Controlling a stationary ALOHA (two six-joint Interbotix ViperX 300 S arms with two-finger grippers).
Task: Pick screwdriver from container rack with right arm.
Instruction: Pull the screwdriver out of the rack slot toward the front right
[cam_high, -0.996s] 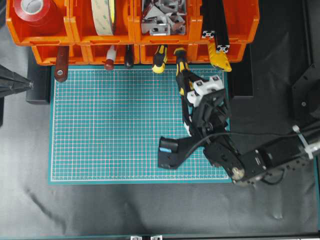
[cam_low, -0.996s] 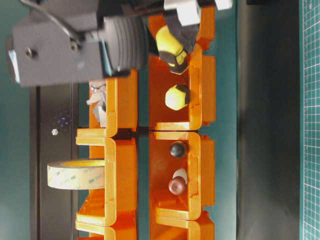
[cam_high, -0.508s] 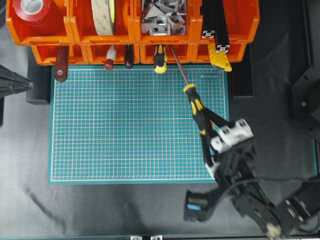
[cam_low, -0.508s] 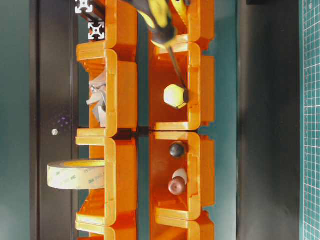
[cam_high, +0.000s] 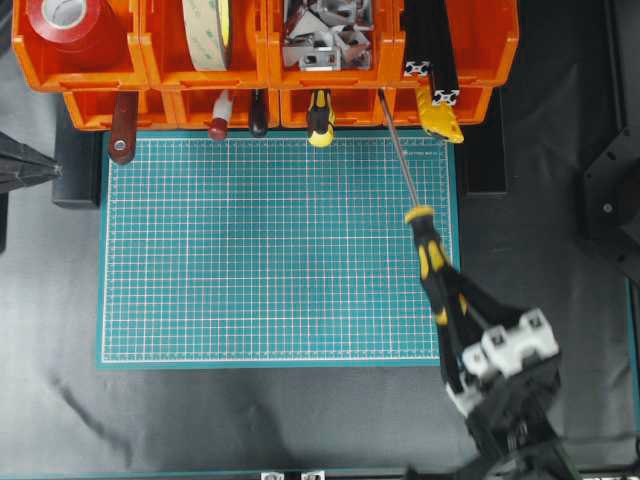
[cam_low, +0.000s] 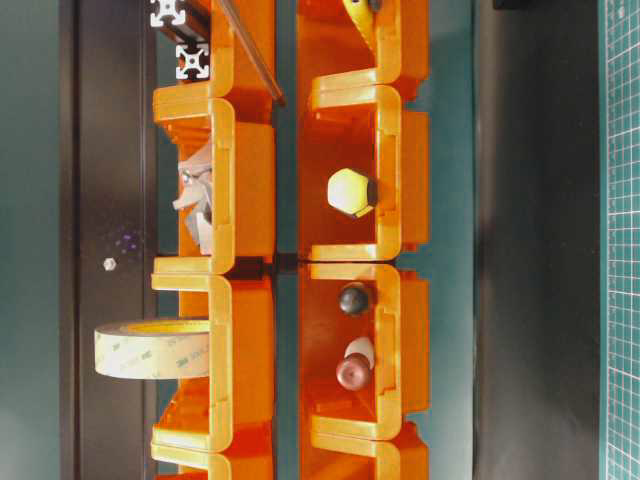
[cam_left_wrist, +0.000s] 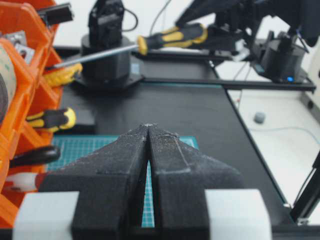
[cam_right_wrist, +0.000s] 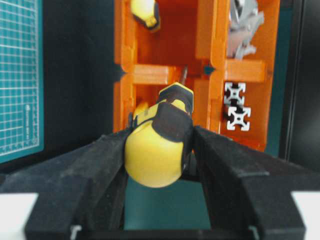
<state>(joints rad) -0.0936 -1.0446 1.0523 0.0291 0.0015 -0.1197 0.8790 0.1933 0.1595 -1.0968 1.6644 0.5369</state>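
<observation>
The screwdriver (cam_high: 433, 262) hangs over the green mat's right edge, its yellow-and-black handle (cam_right_wrist: 158, 145) clamped between the black fingers of my right gripper (cam_high: 455, 325), which is shut on it. The thin shaft (cam_high: 397, 150) points back at the orange container rack (cam_high: 200, 75), with its tip level with the front of the lower bins. In the left wrist view the screwdriver (cam_left_wrist: 170, 37) is held in the air at the far side. My left gripper (cam_left_wrist: 149, 128) is shut and empty and sits at the mat's left side (cam_high: 60, 170).
A stubbier yellow-and-black tool (cam_high: 320, 117), a dark-handled tool (cam_high: 258, 115), a red-handled tool (cam_high: 220, 120) and a brown handle (cam_high: 123, 130) stick out of the lower bins. The upper bins hold red tape (cam_high: 68, 22), a tape roll (cam_high: 205, 32), metal brackets (cam_high: 322, 40) and black extrusions (cam_high: 432, 45).
My right gripper has drawn back toward the front right with the screwdriver, sliding its shaft out of the lower bin. The left gripper has not moved.
</observation>
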